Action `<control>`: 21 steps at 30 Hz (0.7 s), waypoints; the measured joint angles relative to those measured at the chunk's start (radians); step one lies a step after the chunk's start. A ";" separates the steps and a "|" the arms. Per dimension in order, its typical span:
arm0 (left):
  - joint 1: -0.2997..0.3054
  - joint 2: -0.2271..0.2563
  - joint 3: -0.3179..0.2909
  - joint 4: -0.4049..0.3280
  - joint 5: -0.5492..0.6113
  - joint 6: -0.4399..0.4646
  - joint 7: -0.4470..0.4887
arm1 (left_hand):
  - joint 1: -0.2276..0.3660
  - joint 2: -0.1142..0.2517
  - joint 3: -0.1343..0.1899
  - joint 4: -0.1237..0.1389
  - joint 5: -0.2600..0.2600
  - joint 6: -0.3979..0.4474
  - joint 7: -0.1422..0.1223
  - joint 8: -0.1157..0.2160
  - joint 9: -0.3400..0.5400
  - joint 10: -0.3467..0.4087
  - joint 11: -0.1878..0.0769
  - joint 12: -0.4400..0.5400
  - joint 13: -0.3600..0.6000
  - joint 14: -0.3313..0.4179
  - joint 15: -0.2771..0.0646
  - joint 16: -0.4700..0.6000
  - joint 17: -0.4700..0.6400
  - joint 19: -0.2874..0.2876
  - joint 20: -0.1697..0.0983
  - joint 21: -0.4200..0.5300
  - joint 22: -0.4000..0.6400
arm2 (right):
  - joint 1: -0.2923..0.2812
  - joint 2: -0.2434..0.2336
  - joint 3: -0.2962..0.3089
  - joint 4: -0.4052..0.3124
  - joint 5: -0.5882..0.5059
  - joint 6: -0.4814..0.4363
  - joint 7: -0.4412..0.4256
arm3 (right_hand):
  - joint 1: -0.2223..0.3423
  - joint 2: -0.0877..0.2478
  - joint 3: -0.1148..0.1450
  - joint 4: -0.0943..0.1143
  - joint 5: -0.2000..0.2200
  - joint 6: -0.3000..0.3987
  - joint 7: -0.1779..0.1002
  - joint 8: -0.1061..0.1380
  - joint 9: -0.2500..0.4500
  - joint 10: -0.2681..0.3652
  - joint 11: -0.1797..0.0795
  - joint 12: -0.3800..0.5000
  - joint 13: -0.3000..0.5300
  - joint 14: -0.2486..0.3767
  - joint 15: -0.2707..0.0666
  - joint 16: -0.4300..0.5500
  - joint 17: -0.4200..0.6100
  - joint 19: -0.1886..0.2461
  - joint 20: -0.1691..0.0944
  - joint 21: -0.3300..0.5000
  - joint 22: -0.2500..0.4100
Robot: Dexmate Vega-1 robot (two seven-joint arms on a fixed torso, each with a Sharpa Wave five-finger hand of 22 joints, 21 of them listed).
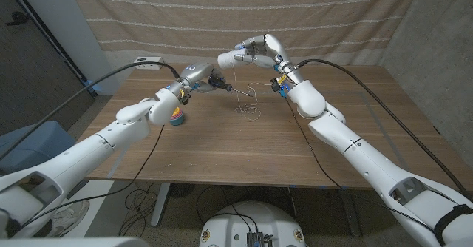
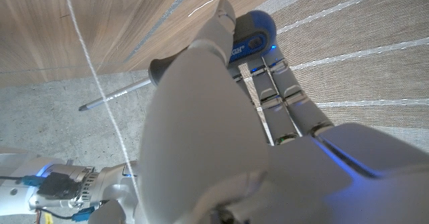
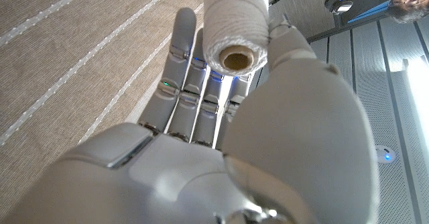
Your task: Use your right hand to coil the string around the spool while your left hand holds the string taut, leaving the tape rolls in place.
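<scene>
My right hand is raised above the far middle of the table and grips a white spool wound with string. The right wrist view looks into the hollow end of the spool, pinched between the thumb and fingers of that hand. A thin string drops from the spool to a loose tangle on the wood. My left hand grips a blue-handled screwdriver whose shaft tip reaches the string. The left wrist view has this hand, the shaft and the string running past it.
A stack of coloured tape rolls stands on the table under my left forearm. A small white box sits at the table's far left edge. A striped cloth hangs behind the table. Black cables trail from both arms.
</scene>
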 measured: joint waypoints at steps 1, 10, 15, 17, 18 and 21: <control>0.004 0.001 -0.004 -0.002 -0.002 0.000 0.000 | 0.000 0.000 0.000 0.000 0.000 0.000 0.000 0.000 0.000 0.000 0.000 0.000 0.000 0.000 0.000 0.000 0.000 -0.001 0.001 0.001 0.000 | 0.002 0.002 0.001 0.004 -0.004 0.000 -0.010 | 0.000 0.000 0.000 0.000 0.000 0.000 0.000 0.000 0.000 0.000 0.000 0.000 0.000 0.000 0.000 0.000 0.000 0.000 0.000 0.004 0.000; 0.029 0.011 -0.037 -0.013 -0.056 -0.017 0.000 | 0.000 0.000 0.000 0.000 0.000 0.000 0.000 -0.003 0.000 0.000 0.000 -0.002 0.001 0.001 0.000 -0.004 0.000 -0.003 0.002 0.003 -0.004 | 0.017 0.031 0.020 0.065 -0.042 -0.018 -0.100 | 0.000 0.000 -0.004 0.002 0.000 0.005 -0.005 -0.008 0.000 0.000 0.000 0.000 -0.002 0.000 0.000 -0.002 0.000 -0.005 0.005 0.013 0.005; 0.041 0.013 -0.057 -0.015 -0.092 -0.032 -0.001 | 0.000 0.000 0.000 0.000 0.000 0.000 0.000 -0.004 0.001 0.000 0.000 -0.004 0.001 0.001 -0.001 -0.006 0.016 -0.003 0.003 0.006 -0.004 | 0.012 0.035 0.028 0.084 -0.063 -0.052 -0.157 | 0.003 0.003 -0.004 0.002 0.000 0.004 -0.004 -0.015 0.004 0.007 0.008 -0.001 0.000 0.006 0.005 -0.010 0.000 -0.005 0.005 0.026 0.005; 0.045 0.013 -0.066 -0.015 -0.110 -0.039 -0.002 | 0.000 0.000 0.003 -0.003 0.000 0.000 0.000 -0.004 0.003 0.000 0.000 -0.005 0.001 0.001 -0.001 -0.008 0.016 -0.005 0.004 0.006 -0.004 | 0.007 0.034 0.033 0.091 -0.069 -0.067 -0.177 | 0.003 0.003 -0.004 0.002 0.000 0.001 -0.001 -0.015 0.004 0.009 0.017 -0.001 0.003 0.006 0.005 -0.010 0.000 -0.005 0.005 0.026 0.005; 0.047 0.014 -0.071 -0.015 -0.112 -0.040 -0.002 | 0.000 0.000 0.003 -0.003 0.000 0.000 0.000 -0.004 0.004 0.000 0.000 -0.006 0.001 0.001 -0.001 -0.009 0.016 -0.005 0.004 0.006 -0.004 | 0.006 0.034 0.033 0.091 -0.071 -0.074 -0.186 | 0.003 0.003 -0.004 0.002 0.000 0.001 -0.001 -0.015 0.004 0.008 0.017 -0.001 0.003 0.006 0.005 -0.010 0.000 -0.005 0.005 0.032 0.005; 0.052 0.014 -0.081 -0.017 -0.137 -0.048 -0.004 | 0.000 0.000 0.003 -0.003 -0.001 0.000 0.000 -0.005 0.004 0.000 0.000 -0.006 0.001 0.001 -0.001 -0.009 0.016 -0.010 0.003 0.013 -0.004 | -0.006 0.028 0.039 0.097 -0.074 -0.094 -0.206 | 0.003 0.003 -0.009 0.006 0.000 0.001 -0.002 -0.015 0.004 0.008 0.017 -0.002 0.007 0.006 0.005 -0.014 0.000 -0.011 0.011 0.037 0.005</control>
